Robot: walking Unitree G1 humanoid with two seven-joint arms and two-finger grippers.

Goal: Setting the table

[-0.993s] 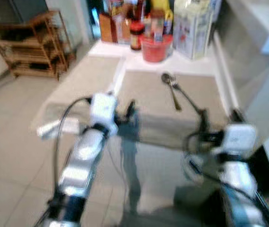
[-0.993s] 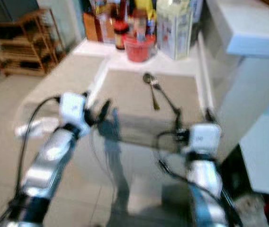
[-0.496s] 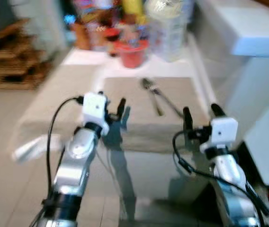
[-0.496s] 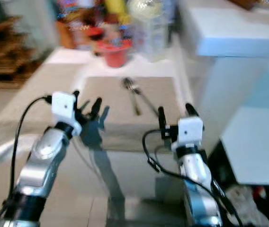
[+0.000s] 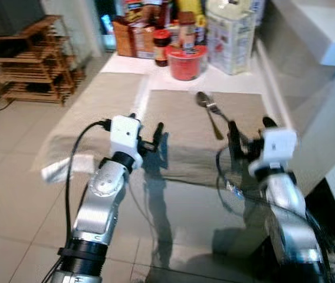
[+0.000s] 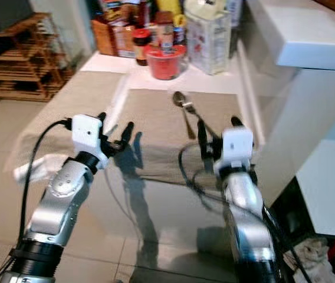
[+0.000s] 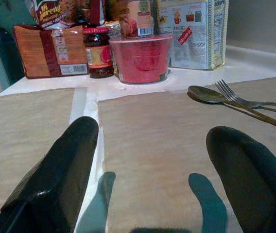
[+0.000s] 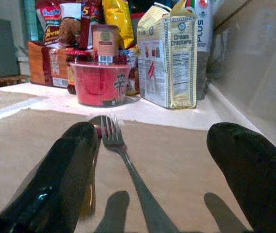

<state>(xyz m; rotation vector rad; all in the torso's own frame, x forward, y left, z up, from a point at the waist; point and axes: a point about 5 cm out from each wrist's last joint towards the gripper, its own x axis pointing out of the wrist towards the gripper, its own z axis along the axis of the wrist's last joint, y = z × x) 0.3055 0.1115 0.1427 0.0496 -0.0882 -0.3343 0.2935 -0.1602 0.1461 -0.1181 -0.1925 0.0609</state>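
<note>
A spoon (image 5: pixel 204 99) and a fork (image 5: pixel 216 109) lie side by side on the right beige placemat (image 5: pixel 176 121), with their handles pointing toward me. A second placemat (image 5: pixel 99 100) lies to its left. My left gripper (image 5: pixel 147 125) is open and hovers over the near edge of the right placemat; in its wrist view the open fingers (image 7: pixel 55 179) frame bare mat. My right gripper (image 5: pixel 250 125) is open just short of the cutlery handles. In the right wrist view the fork (image 8: pixel 123 150) runs between its fingers (image 8: pixel 254 179), with the spoon beside it.
At the table's far end stand a red noodle cup (image 5: pixel 186 61), a cracker box (image 5: pixel 232 35), jars and snack packets. A white counter (image 5: pixel 332 41) runs along the right. A wooden shelf (image 5: pixel 32 59) stands at the far left. Something white (image 5: pixel 64 168) shows below the left placemat.
The whole picture has swung left and right, so the camera moved. Both grippers stay open and raised over the near part of the table. Spoon and fork lie as before.
</note>
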